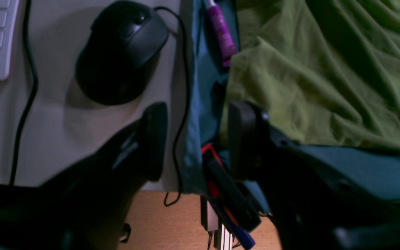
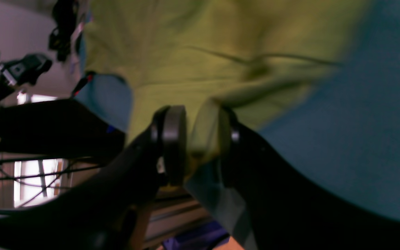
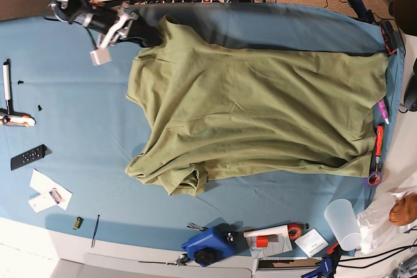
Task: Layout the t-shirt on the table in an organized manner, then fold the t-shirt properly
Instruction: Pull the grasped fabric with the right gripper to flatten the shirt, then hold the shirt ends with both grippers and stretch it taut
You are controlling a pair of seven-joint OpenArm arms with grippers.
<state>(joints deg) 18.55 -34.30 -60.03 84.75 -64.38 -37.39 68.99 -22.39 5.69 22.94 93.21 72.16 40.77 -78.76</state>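
Open left end effector point(image 1: 194, 139) straddles table point(image 1: 200, 104) edge — t-shirt point(image 1: 325, 76) beside.

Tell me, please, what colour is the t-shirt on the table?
The t-shirt is plain olive green, with no pattern. The base view shows it best.

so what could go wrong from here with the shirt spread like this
1. The shirt's edge lies at the table edge beside a purple pen; the open left gripper hangs past that edge and could snag the blue cloth instead.
2. The right gripper is part open over a small fold of shirt, which might slip out if gripped and pulled.
3. The bunched sleeve may get folded in crooked.
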